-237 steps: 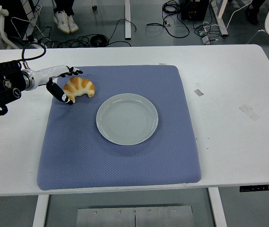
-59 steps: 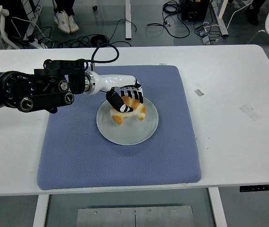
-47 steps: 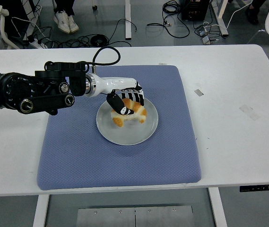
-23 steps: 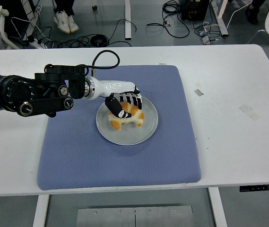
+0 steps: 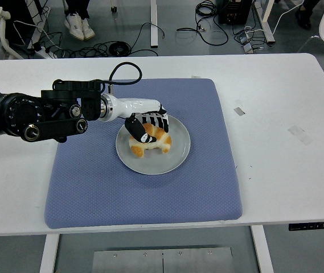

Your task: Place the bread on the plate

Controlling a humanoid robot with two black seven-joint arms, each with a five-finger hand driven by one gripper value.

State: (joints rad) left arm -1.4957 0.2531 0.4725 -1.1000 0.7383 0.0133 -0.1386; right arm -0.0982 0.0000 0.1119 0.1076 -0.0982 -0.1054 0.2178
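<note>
Bread [image 5: 150, 142] lies on the plate [image 5: 173, 162], a little toward the plate's left and far side, and the left hand [image 5: 146, 125] is draped over its top with the fingers [image 5: 157, 121] curled down around it. From where I stand the grip looks closed on the bread, though the underside of the bread seems to be resting on the plate.

The step now, I'd say, is the release. To do it well the fingers should spread wide before the hand lifts, so that no fingertip hooks the crust and drags the bread toward the plate's rim. A straight lift upward seems safer than a sideways pull, since the bread sits off-centre and a nudge to the left could tip it onto the mat [image 5: 93, 182].

The arm comes in from the table's left edge, low over the mat, with the black forearm lying roughly parallel to the table's far edge and the white wrist angled down toward the plate. The palm faces down. The right arm is nowhere to be seen.
</note>
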